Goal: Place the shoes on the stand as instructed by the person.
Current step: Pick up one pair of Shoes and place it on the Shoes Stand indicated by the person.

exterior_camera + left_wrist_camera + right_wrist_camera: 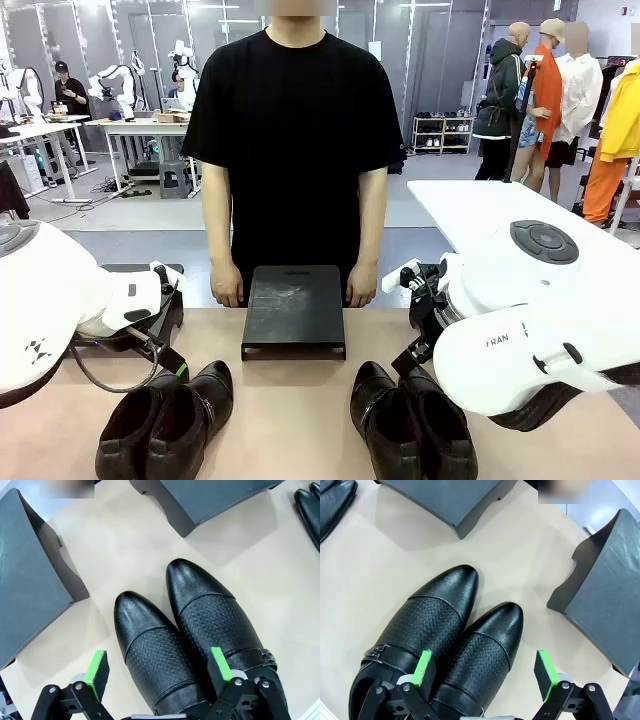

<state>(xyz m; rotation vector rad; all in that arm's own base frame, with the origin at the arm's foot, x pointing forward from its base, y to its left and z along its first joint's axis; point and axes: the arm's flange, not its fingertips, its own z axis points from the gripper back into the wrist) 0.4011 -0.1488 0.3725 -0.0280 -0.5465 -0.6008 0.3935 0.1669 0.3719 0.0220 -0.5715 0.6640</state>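
Front view first. The person (293, 130) stands at the far side with hands (228, 290) down at the table edge, one on each side of the middle stand (293, 305). No pointing that I can see, so I'd say the robot is at the wait-for-the-word stage. Both pairs sit on the table (290, 420) on the robot's side: the left pair (165, 425) under the left arm (60, 300), the right pair (410, 425) under the right arm (530, 350). The stand top is bare, so nothing is placed yet.

Left wrist view: the left gripper (159, 667) hangs over the left pair with its jaws spread wide, holding nothing. One green pad is over bare table just beside the outer shoe, the other over its neighbour. The two shoes lie touching side by side, toes pointing toward the stands. The left stand (30, 575) is off to one side.

Right wrist view: same story, mirrored. The right gripper (485, 670) is wide open and empty above the right pair. One pad is about where the two shoes meet, the other over table near the right stand (605, 600).

How I'd play it: don't go down until the person picks a pair and a stand. The shoes in each pair press together, so there's no gap for a finger between them. My guess is the clean grab is one pad inside a shoe's opening and one outside on its wall. Squeezing across that smooth leather looks slippery. Then lift straight up so the neighbour isn't dragged along.
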